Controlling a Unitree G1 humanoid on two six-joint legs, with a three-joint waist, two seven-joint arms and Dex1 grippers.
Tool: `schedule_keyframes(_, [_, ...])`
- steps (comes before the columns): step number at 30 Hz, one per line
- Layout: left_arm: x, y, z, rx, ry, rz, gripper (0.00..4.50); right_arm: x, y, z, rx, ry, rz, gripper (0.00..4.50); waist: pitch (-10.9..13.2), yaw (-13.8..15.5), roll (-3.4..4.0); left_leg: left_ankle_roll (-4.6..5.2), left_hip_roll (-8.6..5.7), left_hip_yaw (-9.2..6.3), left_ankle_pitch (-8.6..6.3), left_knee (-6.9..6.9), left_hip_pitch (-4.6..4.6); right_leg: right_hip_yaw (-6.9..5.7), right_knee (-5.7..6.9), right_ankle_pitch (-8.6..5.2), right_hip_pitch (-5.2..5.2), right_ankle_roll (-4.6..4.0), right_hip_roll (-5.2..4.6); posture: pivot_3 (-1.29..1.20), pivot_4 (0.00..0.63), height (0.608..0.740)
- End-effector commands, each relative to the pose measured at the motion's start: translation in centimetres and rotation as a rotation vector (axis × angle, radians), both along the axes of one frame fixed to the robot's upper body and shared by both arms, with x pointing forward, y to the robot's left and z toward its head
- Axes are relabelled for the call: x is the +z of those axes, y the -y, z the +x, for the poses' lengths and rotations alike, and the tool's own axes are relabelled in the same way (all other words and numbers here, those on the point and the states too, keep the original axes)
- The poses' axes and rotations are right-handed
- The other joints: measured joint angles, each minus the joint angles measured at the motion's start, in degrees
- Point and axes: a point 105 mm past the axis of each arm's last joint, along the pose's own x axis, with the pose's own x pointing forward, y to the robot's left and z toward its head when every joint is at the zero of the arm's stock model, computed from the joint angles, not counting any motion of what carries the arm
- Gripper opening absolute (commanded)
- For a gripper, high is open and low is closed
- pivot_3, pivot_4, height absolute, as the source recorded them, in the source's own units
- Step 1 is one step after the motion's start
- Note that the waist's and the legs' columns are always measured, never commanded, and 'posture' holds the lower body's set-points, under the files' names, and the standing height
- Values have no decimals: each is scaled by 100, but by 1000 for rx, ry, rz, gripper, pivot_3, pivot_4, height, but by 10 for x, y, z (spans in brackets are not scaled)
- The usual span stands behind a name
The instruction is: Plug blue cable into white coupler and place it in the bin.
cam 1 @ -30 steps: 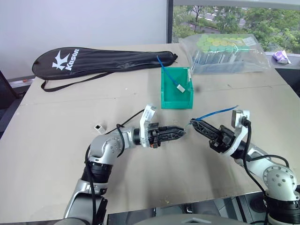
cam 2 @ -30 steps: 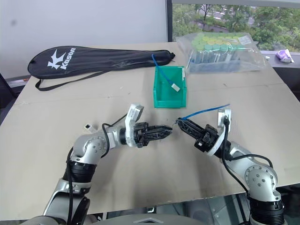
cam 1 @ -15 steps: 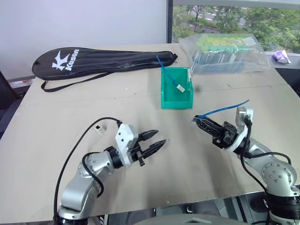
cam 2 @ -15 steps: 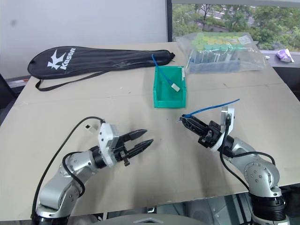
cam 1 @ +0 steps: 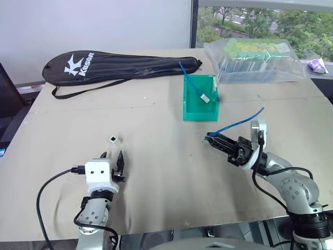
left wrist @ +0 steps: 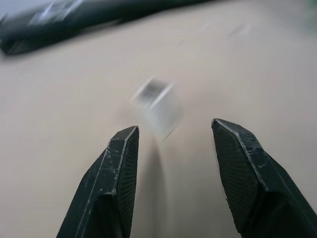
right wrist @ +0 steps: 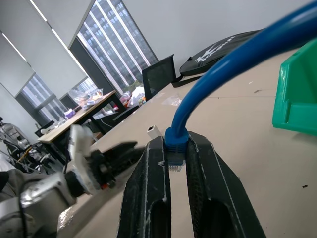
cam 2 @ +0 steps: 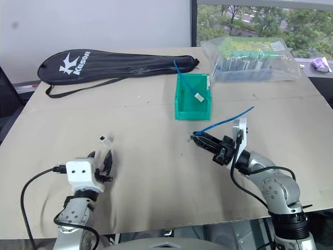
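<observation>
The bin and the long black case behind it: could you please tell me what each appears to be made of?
The bin looks like moulded hard plastic, teal-green, with smooth, slightly glossy, straight thin walls that hold their shape. The long black case looks like soft woven synthetic fabric, probably nylon: matte, lying flat and slightly wrinkled, with a printed white logo and a loose strap. Neither can be confirmed by sight alone.

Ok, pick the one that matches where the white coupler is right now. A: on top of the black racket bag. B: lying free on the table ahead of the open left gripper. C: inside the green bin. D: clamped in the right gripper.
B: the white coupler lies alone on the table, just beyond the open left gripper; the right gripper holds the blue cable.
</observation>
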Motion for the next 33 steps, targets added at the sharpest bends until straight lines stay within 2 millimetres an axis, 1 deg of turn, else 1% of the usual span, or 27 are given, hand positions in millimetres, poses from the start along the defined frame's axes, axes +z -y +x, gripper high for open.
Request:
schedule_keyframes(1, [-6, -14, 8, 65, -6, 4, 2374, 10, -1, -1, -3, 50, 15, 0, -1, -2, 1, 0, 0, 1, 0, 0, 1, 1, 0, 0, 0, 0, 0, 0, 150, 740])
schedule_keyframes(5, [-10, 0, 29, -15, -11, -20, 2374, 11, -2, 0, -21, 55, 26, 0, -6, -4, 10, 0, 1, 1, 0, 0, 10, 2, 8, 1, 4, 0, 3, 0, 150, 740])
schedule_keyframes(10, [-12, 2, 40, -19, -7, -34, 2374, 10, -1, -1, -40, 50, 35, 0, -14, 5, 22, 0, 0, -3, 0, 1, 15, -2, 9, 1, 13, 0, 2, 0, 150, 740])
schedule_keyframes(14, [-11, 5, 44, -25, 0, -50, 2374, 10, -1, 0, -47, 49, 38, 0, -17, 7, 27, 0, -1, -4, 1, 1, 16, -3, 10, 1, 14, 0, 0, 0, 150, 740])
schedule_keyframes(20, [-16, 13, 43, -40, -14, -87, 2374, 9, 0, 1, -53, 51, 35, 0, -19, 10, 30, 0, -2, -3, 0, 1, 17, -2, 10, 1, 14, 0, -5, 0, 150, 740])
schedule_keyframes(21, [-17, 13, 42, -40, -16, -92, 1846, 9, 0, 1, -54, 50, 35, 0, -19, 10, 30, 0, -3, -3, 0, 1, 17, -3, 9, 1, 14, 1, -7, 0, 150, 740])
schedule_keyframes(22, [-17, 13, 41, -36, -17, -100, 1574, 9, 0, 1, -53, 50, 34, 0, -19, 10, 30, 0, -3, -3, 0, 1, 17, -2, 9, 1, 14, 1, -8, 0, 150, 740])
schedule_keyframes(24, [-19, 14, 40, -33, -22, -105, 716, 9, -1, 1, -53, 49, 33, 0, -19, 10, 30, 0, -4, -2, 0, 1, 16, -3, 8, 1, 15, 1, -10, 0, 150, 740])
schedule_keyframes(28, [-21, 11, 43, -46, -34, -100, 715, 10, -1, 2, -51, 53, 29, 0, -19, 10, 31, 0, -5, -2, 0, 1, 16, -3, 7, 1, 14, 1, -11, 0, 150, 740])
schedule_keyframes(30, [-20, 13, 48, -97, -34, -99, 715, 11, -2, 3, -45, 62, 26, 0, -20, 14, 32, 0, -6, -3, 0, 0, 16, -3, 7, 1, 15, 1, -11, 0, 150, 740])
schedule_keyframes(31, [-18, 18, 51, -144, -30, -106, 715, 13, -3, 3, -41, 69, 23, 0, -23, 22, 37, 0, -6, -4, 0, 1, 16, -5, 7, 1, 15, 0, -11, 0, 150, 740])
schedule_keyframes(33, [-10, 38, 59, -315, -8, -121, 715, 16, -6, 4, -30, 88, 18, 0, -27, 29, 43, 1, -6, -8, 1, 1, 16, -12, 10, 0, 16, 0, -10, 0, 150, 740])
